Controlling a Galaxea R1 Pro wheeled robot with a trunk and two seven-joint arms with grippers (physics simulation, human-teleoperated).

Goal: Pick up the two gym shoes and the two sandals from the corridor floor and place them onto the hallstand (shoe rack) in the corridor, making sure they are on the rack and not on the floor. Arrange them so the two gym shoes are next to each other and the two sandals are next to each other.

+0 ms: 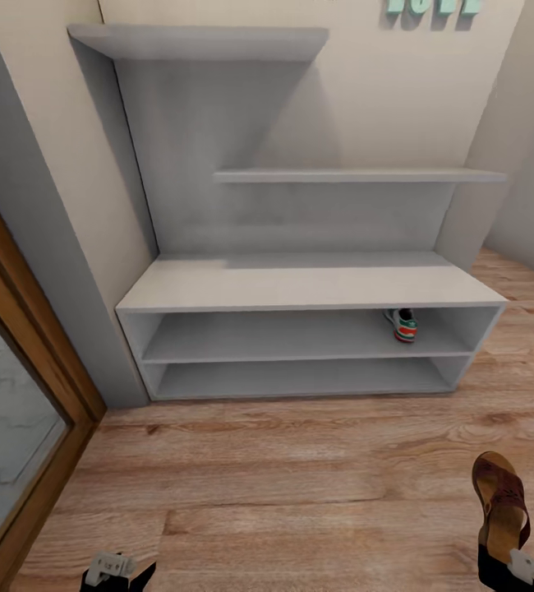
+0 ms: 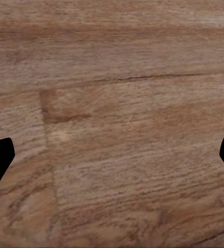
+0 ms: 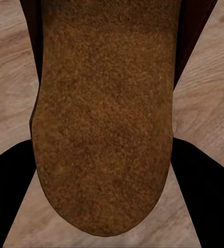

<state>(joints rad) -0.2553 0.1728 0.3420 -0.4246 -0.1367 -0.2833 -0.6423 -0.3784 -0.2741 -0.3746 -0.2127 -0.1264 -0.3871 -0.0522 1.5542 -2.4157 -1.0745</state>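
Brown flat sandal (image 3: 104, 113) clamped in right pincer (image 3: 104, 170).

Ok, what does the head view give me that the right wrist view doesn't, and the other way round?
Head view alone: the hallstand with one gym shoe in the upper shelf slot near its right end, the door frame at left, and the whole sandal held at its heel end by the right pincer. Right wrist view alone: a close look at the sandal's footbed between the black fingers. Both share the sandal and the corridor floor.
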